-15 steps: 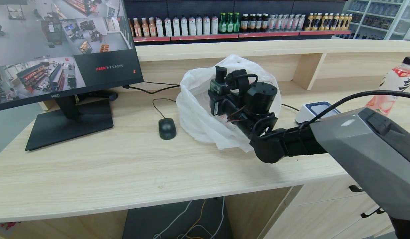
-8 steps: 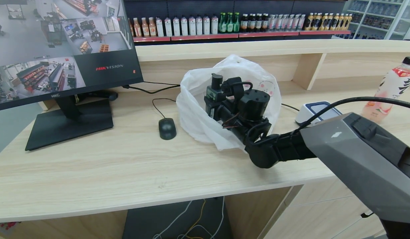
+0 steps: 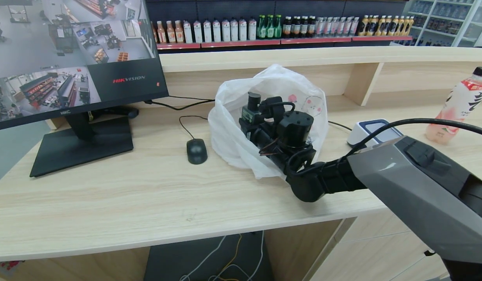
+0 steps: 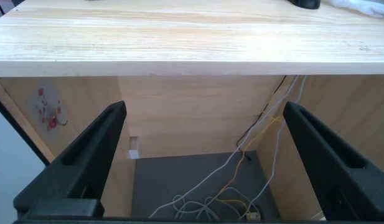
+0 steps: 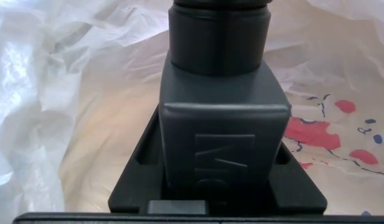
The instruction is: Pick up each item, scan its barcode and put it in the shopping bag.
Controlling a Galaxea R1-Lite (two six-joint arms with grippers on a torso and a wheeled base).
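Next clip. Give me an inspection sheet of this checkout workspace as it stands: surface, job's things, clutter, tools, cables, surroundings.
Surface: light wooden counter, no spills seen.
Job's things: white shopping bag open on the counter; dark grey bottle inside it; barcode scanner to the bag's right; pink drink bottle upright at the far right.
Clutter: monitor, mouse.
Tools: right tool inside the bag, shut on the dark grey bottle; left tool open and empty, in front of the counter.
Cables: mouse cable and scanner cable on the counter; loose wires beneath it.
Surroundings: shelves of bottled drinks behind.
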